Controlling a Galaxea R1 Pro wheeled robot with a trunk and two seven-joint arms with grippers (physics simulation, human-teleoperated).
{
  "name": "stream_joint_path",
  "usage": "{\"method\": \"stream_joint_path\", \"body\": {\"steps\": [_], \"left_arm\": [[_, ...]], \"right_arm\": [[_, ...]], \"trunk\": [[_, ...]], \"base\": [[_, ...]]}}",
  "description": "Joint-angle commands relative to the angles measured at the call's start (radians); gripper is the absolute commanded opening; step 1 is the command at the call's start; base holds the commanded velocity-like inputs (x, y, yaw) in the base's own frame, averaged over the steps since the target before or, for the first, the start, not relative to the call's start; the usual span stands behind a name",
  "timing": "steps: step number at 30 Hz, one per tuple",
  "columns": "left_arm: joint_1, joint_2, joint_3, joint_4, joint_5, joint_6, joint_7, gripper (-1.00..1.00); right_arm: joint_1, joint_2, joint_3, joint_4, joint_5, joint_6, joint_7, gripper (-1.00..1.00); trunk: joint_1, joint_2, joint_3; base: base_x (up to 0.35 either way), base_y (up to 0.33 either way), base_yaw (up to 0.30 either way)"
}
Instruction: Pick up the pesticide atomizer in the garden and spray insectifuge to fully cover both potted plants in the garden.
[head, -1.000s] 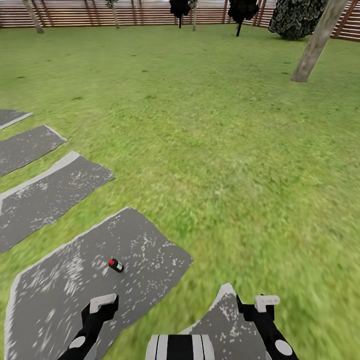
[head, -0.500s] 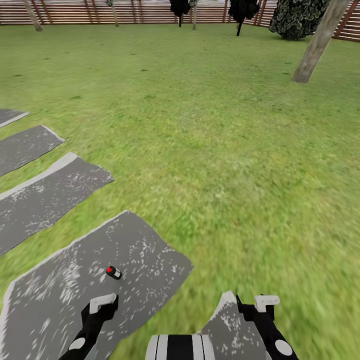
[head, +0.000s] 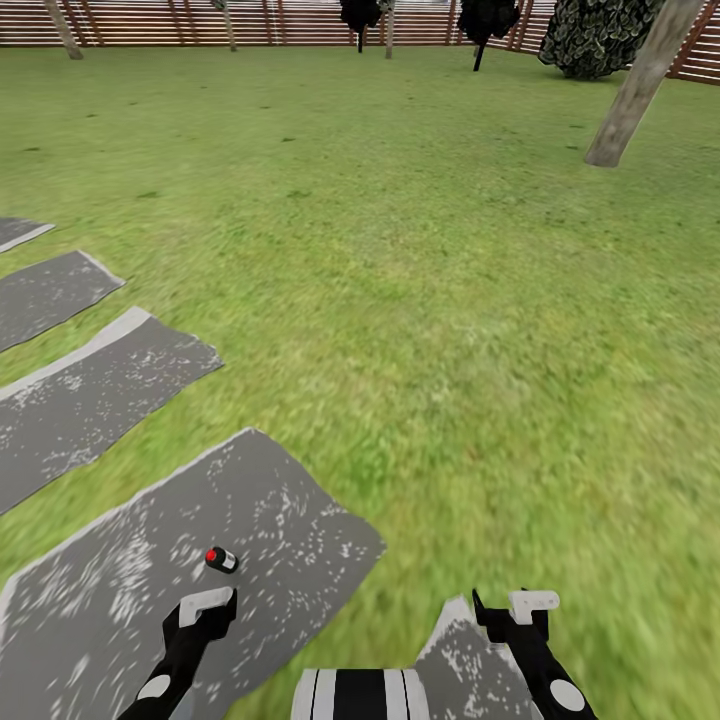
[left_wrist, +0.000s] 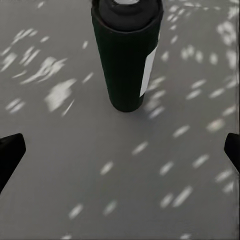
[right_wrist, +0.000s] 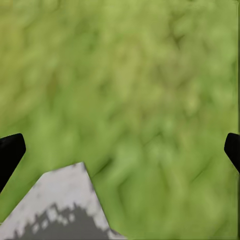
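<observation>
Open garden lawn, bright green, running back to a brown slatted wooden fence. A leaning pale tree trunk stands far right, with a dark mottled shrub behind it against the fence. A row of grey speckled stepping slabs runs along the left side.

On the nearest, largest slab stands a small dark cylindrical can with a red top, upright, just ahead of the left gripper. From the left wrist camera it reads as a black cylinder with a pale strip down one side, standing on the speckled grey stone. It is dark rather than pale; whether this is the pesticide atomizer I cannot tell for certain.

Left gripper: fingers spread wide at the frame edges, nothing between them, clear of the can.

Right gripper: likewise spread apart, empty, over grass beside a slab corner.

Striped robot trunk at bottom centre.
</observation>
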Motion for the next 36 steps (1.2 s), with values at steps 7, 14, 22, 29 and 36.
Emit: {"method": "stream_joint_path", "body": {"steps": [7,14,22,29,36], "left_arm": [[0.001,0.000,0.001,0.001,0.002,-0.007,0.000,1.00],[0.005,0.000,0.001,0.001,0.002,-0.031,0.000,1.00],[0.006,0.001,0.001,0.001,0.002,-0.033,0.000,1.00],[0.006,0.001,0.001,0.001,0.005,-0.033,0.000,1.00],[0.006,0.001,0.002,0.001,0.004,-0.034,0.000,1.00]], "right_arm": [[0.000,0.000,0.000,0.001,0.000,-0.003,0.000,1.00],[0.000,0.000,0.000,0.001,0.001,-0.003,0.000,1.00],[-0.001,0.000,0.000,0.001,0.001,-0.003,0.000,1.00],[-0.001,0.000,0.000,0.001,0.002,-0.003,0.000,1.00],[0.000,0.000,0.000,0.001,0.001,-0.003,0.000,1.00]], "trunk": [[0.000,0.000,-0.001],[0.000,0.000,-0.001],[0.000,0.000,-0.001],[0.000,0.000,-0.001],[0.000,0.000,-0.001]], "base": [[0.043,-0.022,0.000],[0.089,-0.001,0.000],[0.031,0.000,0.000],[0.103,0.000,0.000],[0.030,0.000,0.000]]}}
